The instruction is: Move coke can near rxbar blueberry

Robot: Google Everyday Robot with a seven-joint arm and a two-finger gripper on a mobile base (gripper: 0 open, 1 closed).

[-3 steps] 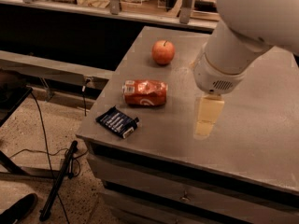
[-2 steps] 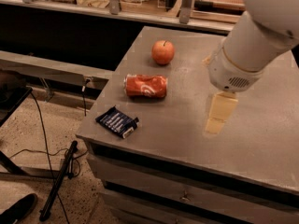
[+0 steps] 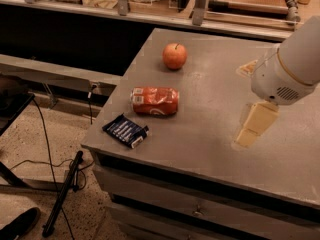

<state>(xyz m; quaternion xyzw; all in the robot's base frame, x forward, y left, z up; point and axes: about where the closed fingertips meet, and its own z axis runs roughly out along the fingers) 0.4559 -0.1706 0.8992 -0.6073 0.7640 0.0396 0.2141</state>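
Observation:
The coke can (image 3: 155, 100) lies on its side on the grey table top (image 3: 210, 129), near the left side. The rxbar blueberry (image 3: 126, 130), a dark navy wrapper with a white end, lies just in front of and left of the can, close to the table's front left corner, with a small gap between them. My gripper (image 3: 254, 125) hangs from the white arm (image 3: 290, 66) at the right, low over the table and well right of the can. It holds nothing that I can see.
A round orange-red apple (image 3: 175, 55) stands behind the can. A drawer front (image 3: 200, 209) sits below the table edge. Cables and a black stand (image 3: 62, 194) lie on the floor at left.
The arm and gripper have moved to the right, away from the can. The can has rolled a little, but the bar and apple have stayed in place.

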